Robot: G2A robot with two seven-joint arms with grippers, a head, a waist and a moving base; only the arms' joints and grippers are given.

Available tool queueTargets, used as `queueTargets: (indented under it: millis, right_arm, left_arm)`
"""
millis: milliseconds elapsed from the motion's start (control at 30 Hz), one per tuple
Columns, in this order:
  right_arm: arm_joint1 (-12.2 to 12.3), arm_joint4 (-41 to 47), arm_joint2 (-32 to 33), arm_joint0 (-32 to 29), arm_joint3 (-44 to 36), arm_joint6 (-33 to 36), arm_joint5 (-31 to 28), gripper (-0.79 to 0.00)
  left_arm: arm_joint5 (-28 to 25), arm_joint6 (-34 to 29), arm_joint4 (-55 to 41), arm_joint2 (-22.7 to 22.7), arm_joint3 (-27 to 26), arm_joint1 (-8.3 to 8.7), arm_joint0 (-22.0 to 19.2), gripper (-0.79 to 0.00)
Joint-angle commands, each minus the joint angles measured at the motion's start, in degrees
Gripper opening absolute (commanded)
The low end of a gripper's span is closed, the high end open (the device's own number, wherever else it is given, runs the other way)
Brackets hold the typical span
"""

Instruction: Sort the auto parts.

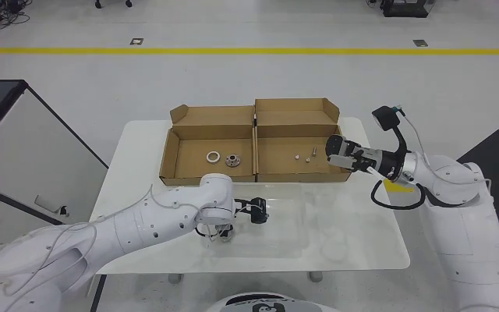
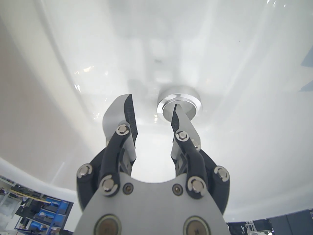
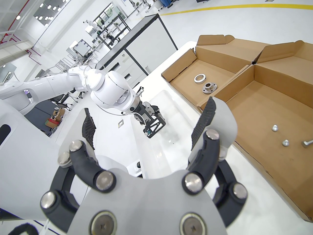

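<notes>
The left gripper (image 2: 152, 101) is down in the clear tray (image 2: 73, 50) with its fingers partly open, and one fingertip pokes inside a shiny metal ring (image 2: 188, 93) lying on the tray floor. The right gripper (image 3: 149, 105) hangs by the right cardboard box (image 3: 281, 94), fingers spread and holding nothing. Small bolts (image 3: 285, 143) lie in that box, and a flat ring (image 3: 196, 79) and a flange (image 3: 208, 88) lie in the left box (image 3: 181, 64)

From above the arms we are looking down and slightly forward at the table (image 1: 136, 175), taking in all of it. From the left wrist we are peering along the left gripper (image 2: 151, 103), very near, into the clear tray (image 2: 97, 37). From the right wrist we are looking across the table from farther back, sharing the cardboard boxes (image 3: 244, 57) and the tray with the top camera.
</notes>
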Motion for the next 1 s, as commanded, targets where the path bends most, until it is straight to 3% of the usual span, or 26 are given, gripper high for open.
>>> queueTargets:
  millis: [0, 967]
  right_arm:
    - [0.0, 0.0, 0.0, 0.0, 0.0, 0.0, 0.0, 0.0]
    - [0.0, 0.0, 0.0, 0.0, 0.0, 0.0, 0.0, 0.0]
  left_arm:
    - [-0.7, 0.7, -1.2, 0.0, -0.3, -0.14, -0.2, -0.422]
    - [-1.0, 1.0, -3.3, 0.0, 0.6, -0.54, 0.0, -0.474]
